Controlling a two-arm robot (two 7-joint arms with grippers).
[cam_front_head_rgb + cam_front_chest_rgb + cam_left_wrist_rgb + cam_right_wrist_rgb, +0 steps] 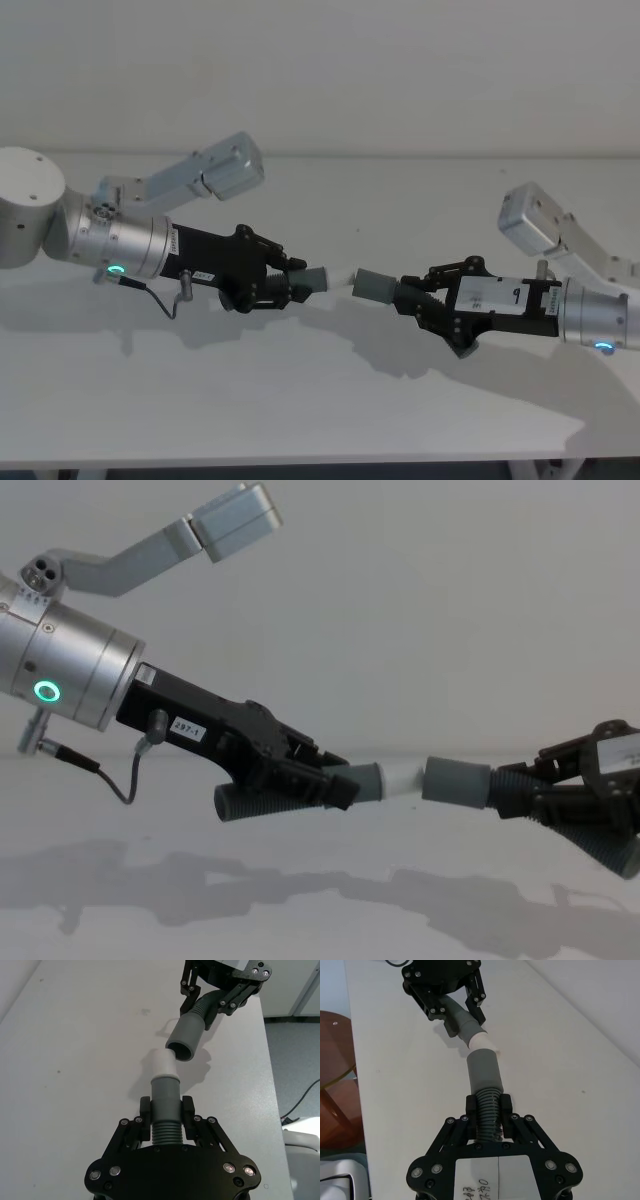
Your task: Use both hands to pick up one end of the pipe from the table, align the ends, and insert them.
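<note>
— Above the tabletop (300, 400), what does each claw hold?

— Left claw (166, 1110): pinching the ribbed hose piece (270, 800) by its smooth grey cuff (165, 1095), fingers pressed on both sides. The narrower white tip (164, 1064) sticks out beyond the fingers. Right claw (489, 1110): pinching the other ribbed piece (487, 1110) just behind its wider plain cuff (482, 1067).

— Both lifted?

— Yes, both pieces are off the tabletop; their shadows fall on it below.

— How do the ends sit against each other?

— White tip points toward the open mouth of the wider cuff. From the chest the tip reaches the cuff's mouth; from the left wrist it sits just at the rim, slightly off-axis. I cannot tell if it has entered.

— Beyond the claws?

— Left silver wrist (70, 675) with a green ring light (46, 691).
</note>
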